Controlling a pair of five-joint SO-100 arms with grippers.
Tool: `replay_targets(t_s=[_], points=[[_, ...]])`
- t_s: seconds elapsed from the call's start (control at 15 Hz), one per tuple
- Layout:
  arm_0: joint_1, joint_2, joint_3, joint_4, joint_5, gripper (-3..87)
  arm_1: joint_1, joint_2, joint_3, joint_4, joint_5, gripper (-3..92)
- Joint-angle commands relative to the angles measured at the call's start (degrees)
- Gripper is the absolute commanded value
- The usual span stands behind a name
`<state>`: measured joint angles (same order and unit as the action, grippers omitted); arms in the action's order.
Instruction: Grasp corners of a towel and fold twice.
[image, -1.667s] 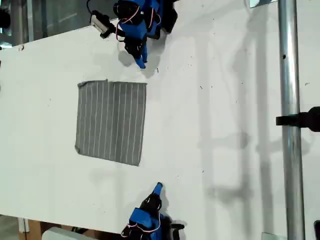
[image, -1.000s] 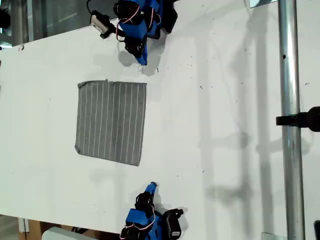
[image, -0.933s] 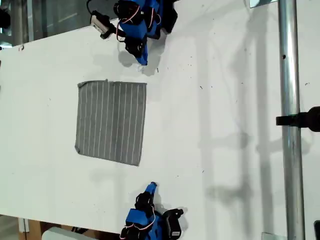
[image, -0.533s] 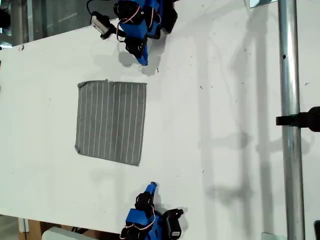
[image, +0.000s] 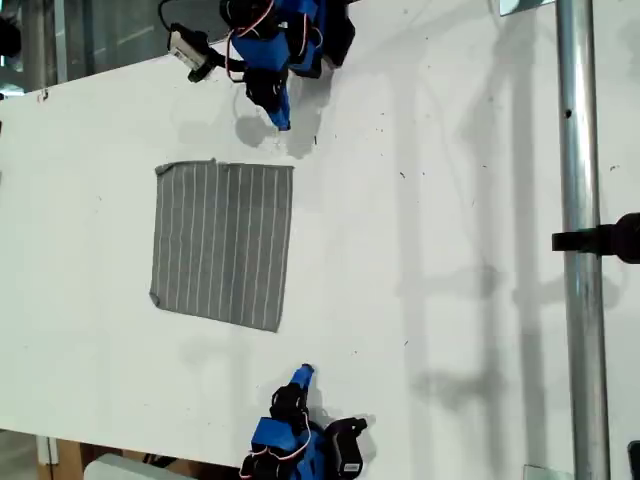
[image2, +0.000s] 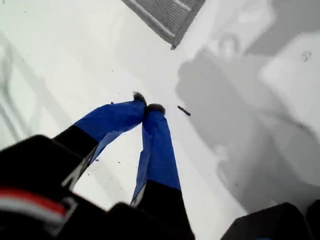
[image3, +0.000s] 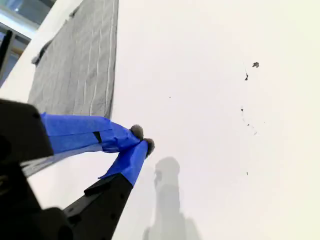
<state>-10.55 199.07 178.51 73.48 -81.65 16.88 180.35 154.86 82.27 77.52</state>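
Observation:
The towel (image: 222, 245) lies flat and unfolded on the white table (image: 450, 200), grey with thin white stripes. My first gripper (image: 278, 120) is shut on nothing at the exterior view's top, a short way from the nearest of the corners (image: 291, 168). In the first wrist view its tips (image2: 148, 106) meet above bare table, with that corner (image2: 173, 46) ahead of them. My second gripper (image: 305, 372) is shut and empty at the exterior view's bottom, apart from the towel's near corner (image: 276, 328). The second wrist view has its tips (image3: 142, 139) closed beside the towel (image3: 80, 65).
A vertical metal pole (image: 575, 240) with a black clamp (image: 610, 238) crosses the exterior view's right side. The table's edge (image: 40, 440) runs along the exterior view's left and bottom. Small dark specks (image: 315, 140) dot the table near the first gripper.
My second gripper drew back slightly toward the exterior view's bottom early on, then held still. My first arm has just swung a little toward the exterior view's upper left. The towel has not moved.

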Motion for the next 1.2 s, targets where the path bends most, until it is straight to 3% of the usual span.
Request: replay_targets(t_s=[0.0,0.27,0.47,0.53,0.6,0.8,1.13], points=[[-0.4,0.1,0.3,0.4,-0.3,-2.9,2.4,-15.6,-17.9,-0.1,-9.1,0.2],[-0.3,0.1,0.3,0.4,-0.4,-2.9,7.3,-48.2,-48.2,3.6,-32.2,-0.2],[-0.2,0.1,0.3,0.4,-0.4,-2.9,8.6,-65.5,-67.2,10.0,-44.0,-0.1],[-0.1,0.1,0.3,0.4,-0.4,-2.9,8.3,-69.9,-73.2,12.8,-47.4,19.5],[-0.1,0.1,0.3,0.4,-0.4,-2.9,8.1,-73.3,-77.3,14.9,-50.5,32.2],[0.0,0.1,0.3,0.4,-0.5,-2.9,10.2,-75.7,-75.8,13.9,-53.8,42.5],[0.1,0.1,0.3,0.4,-0.6,-2.9,15.0,-77.0,-53.3,-3.9,-56.8,40.7]])
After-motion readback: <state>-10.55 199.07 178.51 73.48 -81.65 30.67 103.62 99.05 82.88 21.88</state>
